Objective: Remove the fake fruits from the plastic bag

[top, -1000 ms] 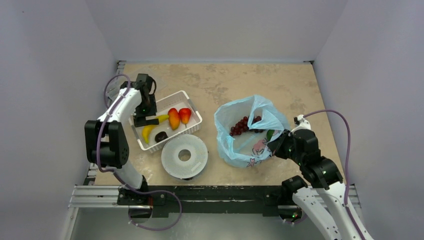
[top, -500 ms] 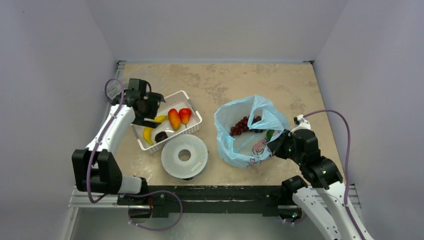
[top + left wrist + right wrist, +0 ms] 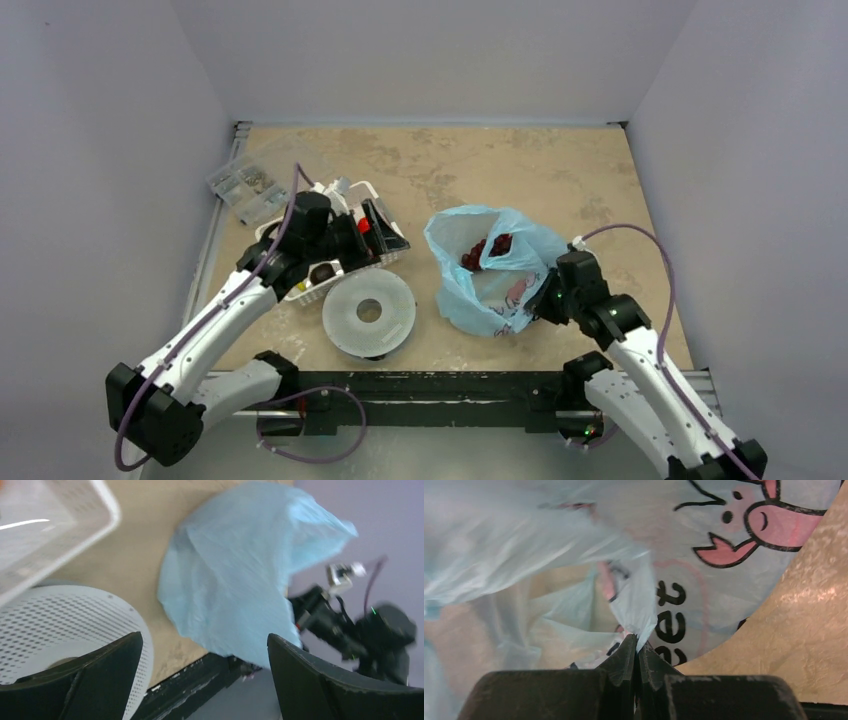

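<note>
The light-blue plastic bag (image 3: 490, 280) lies right of centre with its mouth up. Dark red grapes (image 3: 484, 250) show inside it. My right gripper (image 3: 548, 296) is at the bag's right side, shut on a fold of the bag's film (image 3: 636, 639), next to the pink pig print (image 3: 774, 517). My left gripper (image 3: 385, 235) hovers over the right end of the white basket (image 3: 300, 292), open and holding nothing, pointing toward the bag (image 3: 235, 575). In the basket I see a dark fruit (image 3: 322, 272) and a bit of a red one (image 3: 362, 226); the arm hides the rest.
A round white perforated disc (image 3: 368, 312) lies in front of the basket, close to the bag's left side. A clear box of small parts (image 3: 245, 183) sits at the far left edge. Grey walls close in three sides.
My left arm has swung from the basket's far-left side across the basket toward the bag, its gripper open throughout. My right gripper shifted slightly left with the bag's edge, and the bag's mouth narrowed.
</note>
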{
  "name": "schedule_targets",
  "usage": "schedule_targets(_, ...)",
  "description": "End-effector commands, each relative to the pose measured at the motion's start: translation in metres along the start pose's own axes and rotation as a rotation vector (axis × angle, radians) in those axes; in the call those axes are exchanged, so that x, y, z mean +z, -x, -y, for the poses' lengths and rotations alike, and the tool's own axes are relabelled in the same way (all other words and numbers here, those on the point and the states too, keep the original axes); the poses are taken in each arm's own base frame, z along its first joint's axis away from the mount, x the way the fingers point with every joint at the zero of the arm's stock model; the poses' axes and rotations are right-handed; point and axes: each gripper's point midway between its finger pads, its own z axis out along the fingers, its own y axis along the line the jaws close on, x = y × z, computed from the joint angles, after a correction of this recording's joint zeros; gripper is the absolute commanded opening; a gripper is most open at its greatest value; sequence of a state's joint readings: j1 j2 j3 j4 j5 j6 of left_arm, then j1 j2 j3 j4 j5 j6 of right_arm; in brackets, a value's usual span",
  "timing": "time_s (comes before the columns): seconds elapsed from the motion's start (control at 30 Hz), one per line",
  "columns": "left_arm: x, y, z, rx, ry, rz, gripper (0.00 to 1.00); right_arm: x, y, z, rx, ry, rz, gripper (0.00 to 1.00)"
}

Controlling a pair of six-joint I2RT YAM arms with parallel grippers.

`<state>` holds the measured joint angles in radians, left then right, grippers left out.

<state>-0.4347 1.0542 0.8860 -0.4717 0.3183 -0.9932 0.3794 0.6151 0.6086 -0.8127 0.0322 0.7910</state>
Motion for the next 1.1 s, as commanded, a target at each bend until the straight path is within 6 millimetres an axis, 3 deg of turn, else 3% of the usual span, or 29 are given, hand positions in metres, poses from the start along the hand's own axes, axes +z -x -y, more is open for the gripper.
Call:
schedule_targets(0.0,-0.028,-0.032,0.078,0.398,-0.304,-0.027,0.94,0.026,-0.029,0.011,0.079,-0.059,-0.12,0.0)
schedule_targets(0.17,-0.026,-0.097,0.125,0.634,-0.45,-0.112,0.89,0.036,-0.026,0.01,0.109,-0.034,-0.078,0.0)
schedule_targets(0.37,0.004,-0.157,0.156,0.875,-0.473,-0.166,0.84,0.045,-0.034,0.001,0.096,-0.002,-0.139,0.0)
schedule_targets(0.43,0.018,-0.168,0.16,0.943,-0.443,-0.162,0.84,0.041,-0.027,-0.004,0.089,0.02,-0.113,0.0)
schedule_targets(0.6,0.058,-0.169,0.155,1.027,-0.297,-0.145,0.8,0.029,-0.012,-0.013,0.09,0.057,-0.047,0.0)
schedule_targets(0.7,0.08,-0.17,0.146,1.045,-0.211,-0.157,0.75,0.023,-0.007,-0.014,0.097,0.054,-0.025,0.0)
schedule_targets(0.77,0.094,-0.176,0.131,1.03,-0.159,-0.19,0.71,0.02,-0.004,-0.013,0.099,0.05,-0.013,0.0)
schedule_targets(0.9,0.116,-0.187,0.082,0.931,-0.042,-0.206,0.64,0.012,0.0,-0.017,0.11,0.065,0.001,0.0)
schedule_targets(1.07,0.126,-0.202,0.027,0.812,0.054,-0.231,0.58,0.005,0.01,-0.011,0.127,0.039,0.063,0.0)
